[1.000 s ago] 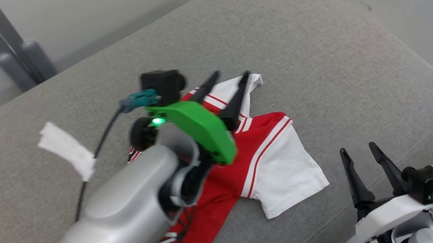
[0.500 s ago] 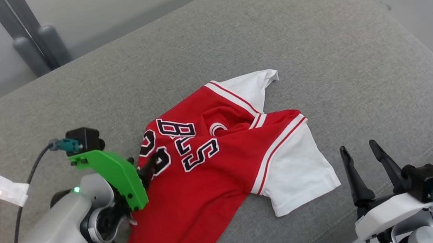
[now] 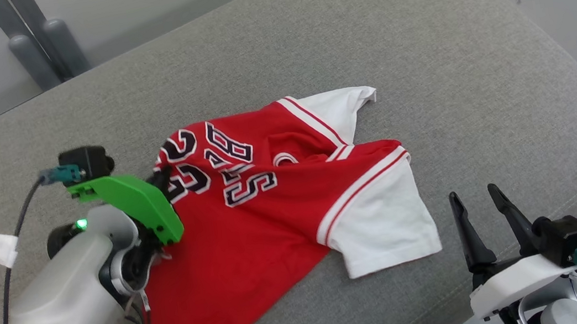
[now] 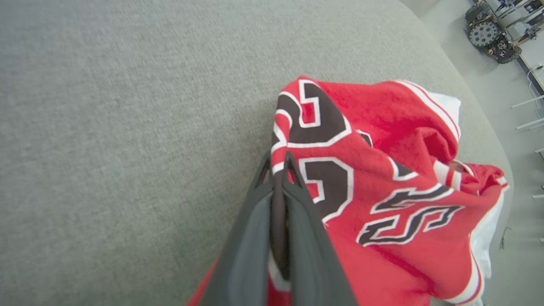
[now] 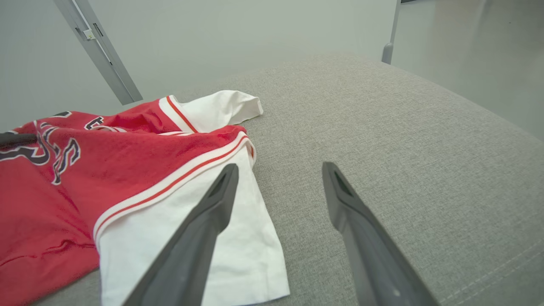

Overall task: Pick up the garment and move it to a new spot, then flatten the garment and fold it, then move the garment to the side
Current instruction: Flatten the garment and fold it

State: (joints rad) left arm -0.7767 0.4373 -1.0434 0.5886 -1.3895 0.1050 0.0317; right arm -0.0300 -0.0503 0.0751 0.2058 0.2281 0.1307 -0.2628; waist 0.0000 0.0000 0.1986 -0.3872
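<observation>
My left tool [image 4: 278,159] is pinched together on a fold of the red jersey [image 3: 252,228], right by the black numerals [image 4: 327,187]. The jersey lies rumpled on the grey cushion [image 3: 419,55], toward its near edge. It looks light, soft and floppy, so I expect 1 pinch to bunch it. My right tool [image 3: 474,196] stands apart beside the white sleeve [image 3: 385,216], a good 2nd hold.
</observation>
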